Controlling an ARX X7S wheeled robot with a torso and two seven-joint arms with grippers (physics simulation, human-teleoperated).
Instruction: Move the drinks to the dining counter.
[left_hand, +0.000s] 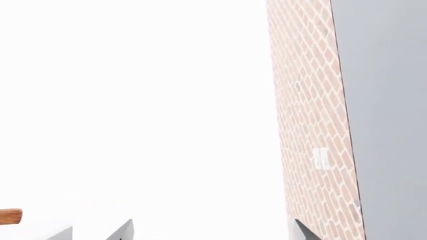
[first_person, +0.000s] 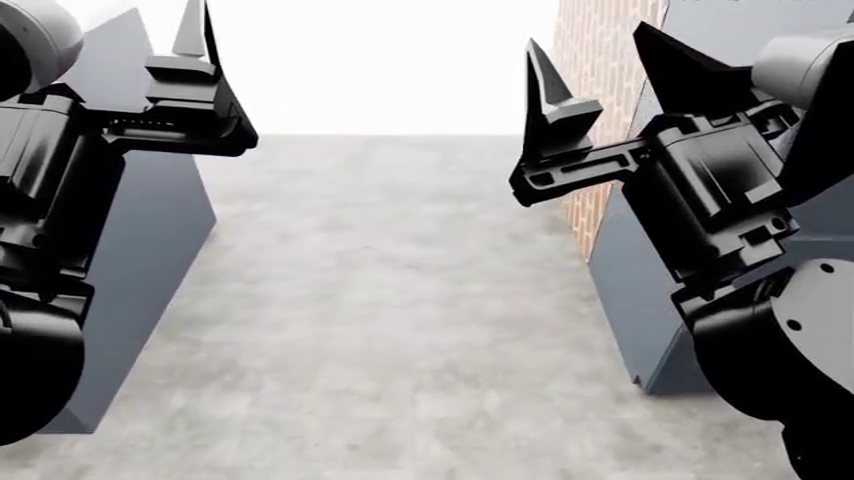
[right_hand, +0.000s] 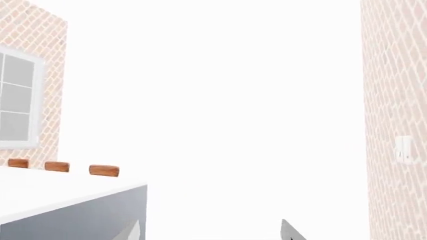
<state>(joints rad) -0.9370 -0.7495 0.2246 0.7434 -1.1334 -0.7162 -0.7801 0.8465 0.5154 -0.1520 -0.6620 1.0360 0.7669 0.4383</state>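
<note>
The drinks were not visible in any of the 3 views, so we could not say which way they lay from the jaws, how their long axis ran, or which arm was nearer to them. This was the relation that the next move depended on, and we judged that it had to be found first, probably by turning the base or the head until a can, a bottle or a carton appeared.

Going from left to right in the head view, we saw a dark grey panel (first_person: 147, 250) beside the left arm, then the left gripper (first_person: 200, 60) raised in front of it. Only 1 of its fingers was clear there; in its own wrist view 2 finger tips stood well apart with nothing between them, so we judged its jaws wide and empty. In the middle lay the bare grey floor (first_person: 387, 300). Further right was the right gripper (first_person: 587, 80), its 2 pointed fingers spread wide and holding nothing. Behind it stood a brick wall (first_person: 587, 60) and another dark grey panel (first_person: 641, 300).

In the right wrist view, a long counter (right_hand: 60, 192) with a white top over a grey front appeared, with 3 wooden chair backs (right_hand: 103, 170) behind it. We judged this to be the dining counter. No drink stood on the visible part of it.
</note>
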